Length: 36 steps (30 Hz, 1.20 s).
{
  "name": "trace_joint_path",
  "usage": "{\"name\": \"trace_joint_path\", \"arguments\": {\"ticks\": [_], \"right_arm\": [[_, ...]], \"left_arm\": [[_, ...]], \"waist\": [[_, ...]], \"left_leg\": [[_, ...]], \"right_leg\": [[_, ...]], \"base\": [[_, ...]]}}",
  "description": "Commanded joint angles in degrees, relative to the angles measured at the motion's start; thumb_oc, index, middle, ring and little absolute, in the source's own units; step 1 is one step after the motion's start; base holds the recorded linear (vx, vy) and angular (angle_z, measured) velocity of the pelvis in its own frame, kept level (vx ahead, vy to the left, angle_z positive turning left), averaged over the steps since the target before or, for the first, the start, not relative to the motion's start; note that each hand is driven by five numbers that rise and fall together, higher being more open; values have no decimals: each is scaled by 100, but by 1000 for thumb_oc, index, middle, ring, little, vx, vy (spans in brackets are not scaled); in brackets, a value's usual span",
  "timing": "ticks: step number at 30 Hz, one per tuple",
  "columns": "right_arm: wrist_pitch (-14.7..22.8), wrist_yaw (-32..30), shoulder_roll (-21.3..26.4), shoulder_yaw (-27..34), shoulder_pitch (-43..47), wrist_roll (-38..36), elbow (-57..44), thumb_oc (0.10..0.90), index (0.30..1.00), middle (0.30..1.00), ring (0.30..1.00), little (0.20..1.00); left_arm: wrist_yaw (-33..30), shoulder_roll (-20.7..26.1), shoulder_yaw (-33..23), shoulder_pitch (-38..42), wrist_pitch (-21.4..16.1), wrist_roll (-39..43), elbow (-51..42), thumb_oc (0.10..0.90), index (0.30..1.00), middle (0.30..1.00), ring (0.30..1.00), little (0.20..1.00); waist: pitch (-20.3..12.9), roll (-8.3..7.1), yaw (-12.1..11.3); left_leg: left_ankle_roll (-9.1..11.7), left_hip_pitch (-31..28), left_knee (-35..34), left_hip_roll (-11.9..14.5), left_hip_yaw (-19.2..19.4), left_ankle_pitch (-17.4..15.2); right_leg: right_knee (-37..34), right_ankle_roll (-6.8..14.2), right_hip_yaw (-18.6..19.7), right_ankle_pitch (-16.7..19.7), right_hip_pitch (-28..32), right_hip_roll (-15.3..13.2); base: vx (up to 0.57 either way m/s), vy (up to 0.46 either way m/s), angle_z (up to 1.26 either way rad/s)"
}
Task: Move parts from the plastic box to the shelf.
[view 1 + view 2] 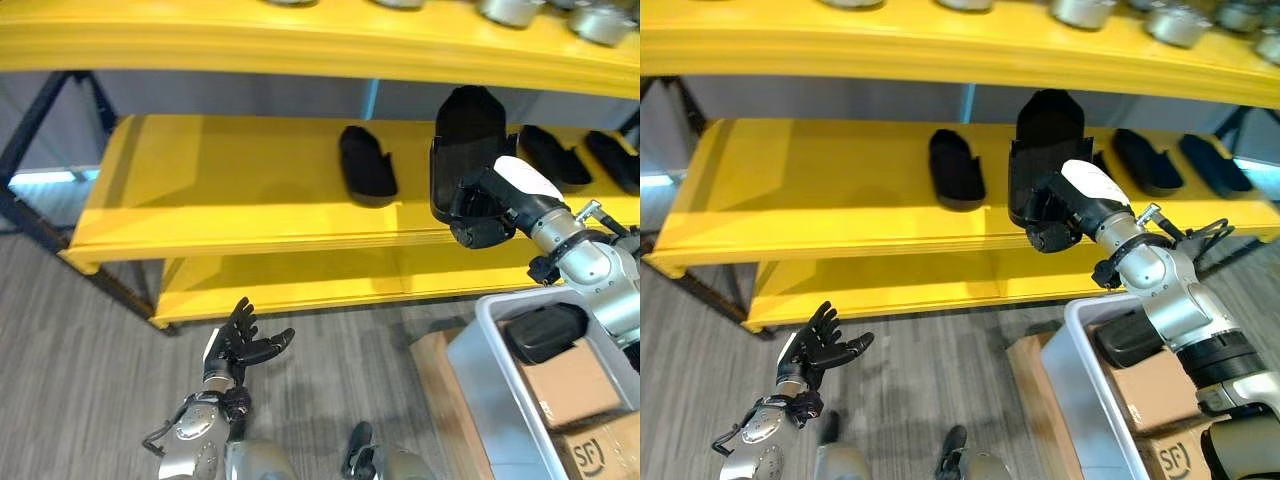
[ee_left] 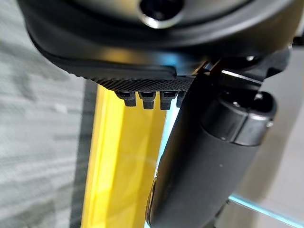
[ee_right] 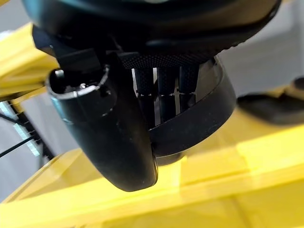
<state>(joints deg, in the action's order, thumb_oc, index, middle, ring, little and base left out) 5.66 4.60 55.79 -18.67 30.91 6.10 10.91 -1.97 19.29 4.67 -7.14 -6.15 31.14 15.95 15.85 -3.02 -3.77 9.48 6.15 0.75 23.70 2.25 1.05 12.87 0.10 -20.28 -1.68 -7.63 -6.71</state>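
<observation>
Right hand clamped on a black part, upright over the shelf; early release could topple it toward 6 o'clock. Left hand relaxed, empty.

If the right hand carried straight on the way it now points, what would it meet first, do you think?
Most likely the middle shelf board: the right hand holds a black part upright just over it, between parts already lying there. Depth is unclear.

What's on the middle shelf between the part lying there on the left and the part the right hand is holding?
Nothing: in the left eye view, bare yellow shelf separates the lying part from the held part in the right hand.
</observation>
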Motion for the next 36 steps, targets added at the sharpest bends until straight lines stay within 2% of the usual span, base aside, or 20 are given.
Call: {"name": "trace_joint_path", "arguments": {"ticks": [1, 7, 10, 12, 18, 22, 29, 30, 34, 36], "right_arm": [[229, -486, 106, 838, 41, -18, -434, 400, 300, 300, 300, 300], [206, -492, -22, 1178, -358, 109, -578, 400, 300, 300, 300, 300], [204, -498, 2, 1362, -484, 137, -667, 400, 300, 300, 300, 300], [181, -500, 30, 1313, -371, 144, -656, 400, 300, 300, 300, 300], [153, -481, 72, 963, 90, 141, -543, 400, 300, 300, 300, 300], [134, -452, 188, 290, 1019, 135, -299, 400, 300, 300, 300, 300], [96, -465, 7, -530, 2069, 185, 282, 400, 300, 300, 300, 300], [85, -474, -60, -797, 2417, 209, 478, 400, 300, 300, 300, 300], [76, -476, -153, -1007, 2680, 247, 618, 400, 300, 300, 300, 300], [69, -466, -282, -1291, 3043, 291, 818, 400, 300, 300, 300, 300]], "left_arm": [[112, 322, -68, -22, -453, -37, -752, 900, 1000, 1000, 1000, 1000], [176, 490, 39, 27, -444, -148, -771, 900, 1000, 1000, 1000, 1000], [183, 617, 121, 155, -456, -192, -760, 900, 1000, 1000, 1000, 1000], [160, 657, 129, 201, -457, -177, -751, 900, 1000, 1000, 1000, 1000], [106, 692, 90, 208, -475, -162, -756, 900, 1000, 1000, 1000, 1000], [65, 731, 64, 197, -494, -97, -778, 900, 1000, 1000, 1000, 1000], [37, 818, 33, 174, -522, 11, -894, 900, 1000, 1000, 1000, 1000], [24, 849, 10, 187, -537, 32, -932, 900, 1000, 1000, 1000, 1000], [4, 877, -26, 190, -559, 67, -973, 900, 1000, 1000, 1000, 1000], [-38, 910, -47, 206, -574, 90, -983, 900, 1000, 1000, 1000, 1000]], "waist": [[-758, -153, 35], [-698, -292, -40], [-714, -396, -45], [-753, -470, -82], [-801, -609, -171], [-811, -749, -313], [-714, -780, -493], [-666, -760, -543], [-621, -743, -598], [-522, -703, -698]], "left_leg": [[-94, -48, -31, -345, 89, 747], [-209, 110, 761, -771, 168, 89], [-267, 406, 1348, -1016, 157, -315], [-318, 475, 1492, -1091, 147, -445], [-362, 496, 1543, -1147, 182, -536], [-368, 549, 1496, -1161, 136, -512], [-340, 674, 1426, -1141, -7, -406], [-329, 740, 1427, -1139, -66, -373], [-323, 804, 1433, -1150, -137, -352], [-312, 947, 1515, -1174, -267, -333]], "right_leg": [[146, 694, 336, -284, 459, -641], [-146, 951, 394, -12, 848, -1115], [-339, 1078, 377, 195, 970, -1345], [-383, 1107, 388, 271, 1005, -1403], [-516, 1157, 361, 436, 1071, -1445], [-541, 1165, 264, 478, 1088, -1395], [-454, 1133, 133, 412, 1048, -1339], [-382, 1123, 73, 380, 1019, -1340], [-300, 1101, 32, 317, 984, -1335], [-134, 1079, -37, 235, 906, -1342]], "base": [[159, 201, -42], [122, 187, -15], [126, 222, 16], [104, 140, 7], [54, 46, -1], [44, -16, 4], [3, -27, 14], [-14, -26, 25], [-17, -23, 19], [-31, -26, 14]]}}
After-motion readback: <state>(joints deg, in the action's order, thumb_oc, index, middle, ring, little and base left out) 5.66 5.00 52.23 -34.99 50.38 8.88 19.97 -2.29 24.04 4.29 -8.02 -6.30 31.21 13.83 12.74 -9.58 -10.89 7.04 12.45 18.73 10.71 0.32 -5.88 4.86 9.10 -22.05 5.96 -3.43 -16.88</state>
